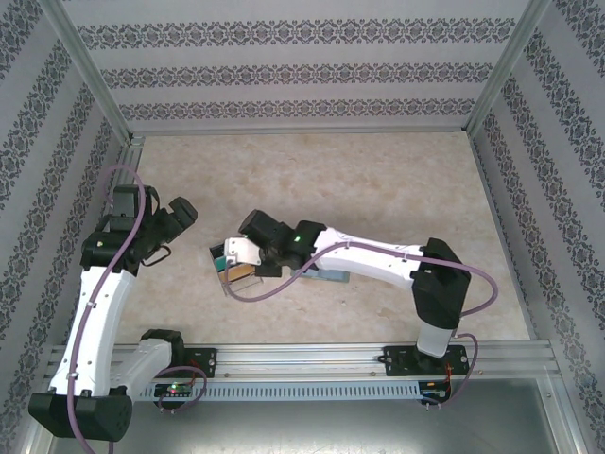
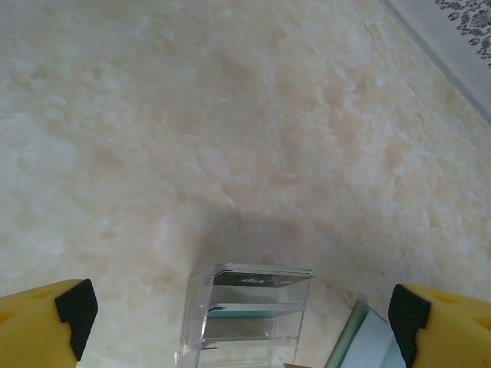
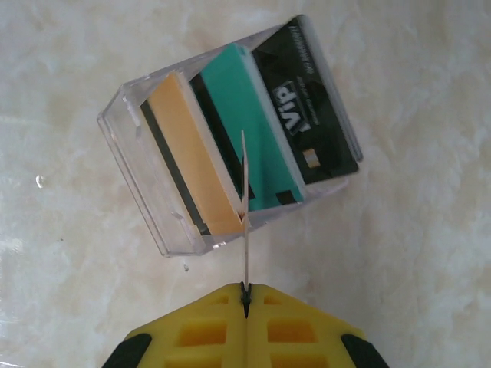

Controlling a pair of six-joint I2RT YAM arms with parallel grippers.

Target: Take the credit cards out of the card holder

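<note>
The left gripper stands over the left side of the table, its fingers spread wide with nothing between them. To its right, near the table's middle, a clear tray holds an orange card, a teal card and a black VIP card. The right gripper is clamped on a thin card, seen edge-on, lifted clear above the tray. A flat blue-grey object lies further right, toward the near edge, partly hidden under the right arm.
</note>
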